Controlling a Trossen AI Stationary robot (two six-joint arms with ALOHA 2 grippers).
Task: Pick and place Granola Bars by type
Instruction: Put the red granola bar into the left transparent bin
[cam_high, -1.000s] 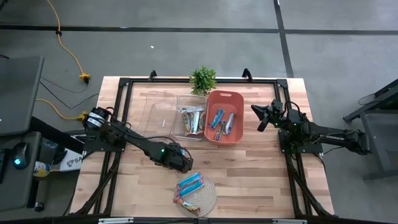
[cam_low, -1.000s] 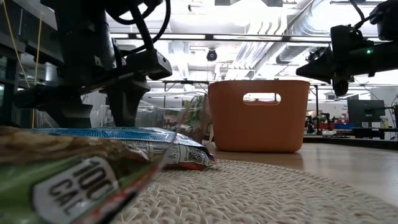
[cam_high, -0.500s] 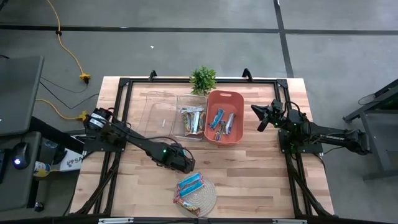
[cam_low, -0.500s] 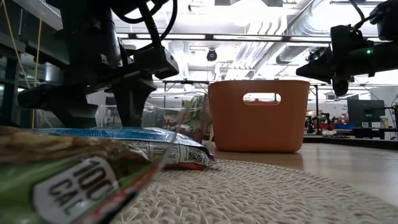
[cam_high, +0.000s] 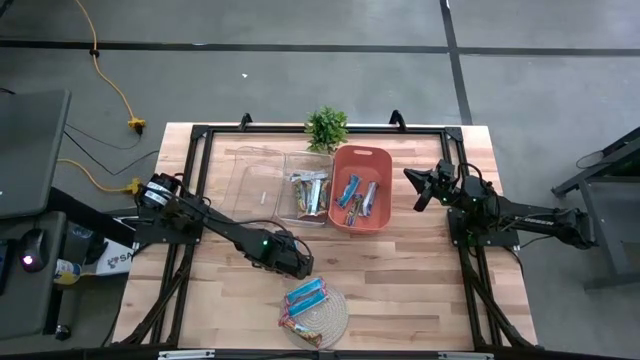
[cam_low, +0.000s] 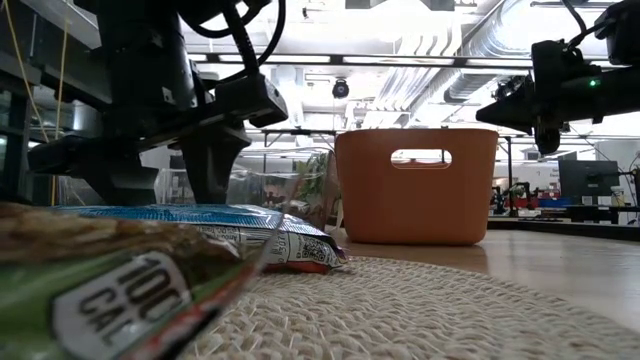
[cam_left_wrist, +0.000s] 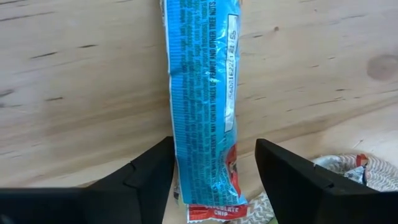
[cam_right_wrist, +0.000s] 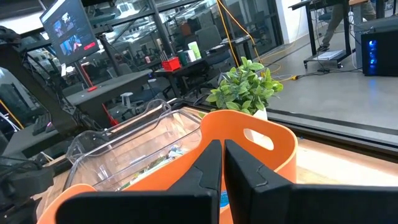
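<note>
**Counts on and around the woven mat**

Three granola bars (cam_high: 306, 296) were counted on the round woven mat (cam_high: 325, 318). Beyond the mat, two clear bins (cam_high: 258, 180) and one orange basket (cam_high: 361, 160) were seen; bars inside could not be counted. One potted plant (cam_high: 326, 128) was seen farther off.

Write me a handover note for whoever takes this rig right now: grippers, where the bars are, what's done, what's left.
Left gripper: open, low over the woven mat's edge, fingers straddling a blue bar; not gripped yet.
Right gripper: shut, empty, waiting in the air beside the orange bin.
Done: several bars lie in the orange bin, more in the inner clear bin. The outer clear bin looks empty.
Left: the blue bar and a few others on the mat, including a green-wrapped one.
</note>
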